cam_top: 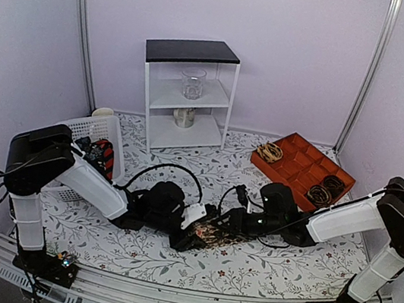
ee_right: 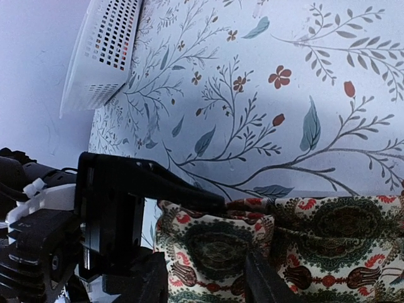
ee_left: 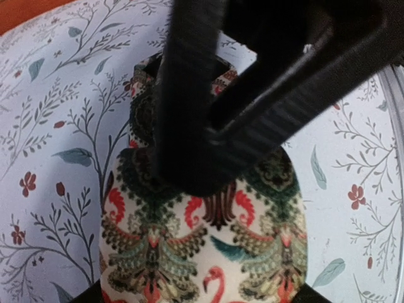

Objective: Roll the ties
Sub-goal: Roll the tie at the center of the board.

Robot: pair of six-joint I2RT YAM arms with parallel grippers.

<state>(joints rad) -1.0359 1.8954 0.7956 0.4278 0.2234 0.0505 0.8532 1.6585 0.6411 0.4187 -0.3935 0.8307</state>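
On a floral tablecloth [cam_top: 245, 270], left gripper [cam_top: 191, 230] and right gripper [cam_top: 230, 229] are working one patterned tie [cam_top: 212, 235] mid-frame, jaws part-open, hold unclear, while rolled ties [cam_top: 324, 192] are sitting in the orange tray [cam_top: 300, 140].

Pale lilac walls [cam_top: 296, 43], white shelf unit [cam_top: 191, 51] w/ black top at back, floral cloth [cam_top: 260, 272] below.

The tie [cam_top: 213, 235] is bunched up in a soft fold mid-bench [cam_top: 132, 252], toward the near edge. Cream fabric, busy red-and-green ornate print, even a little flamingo.
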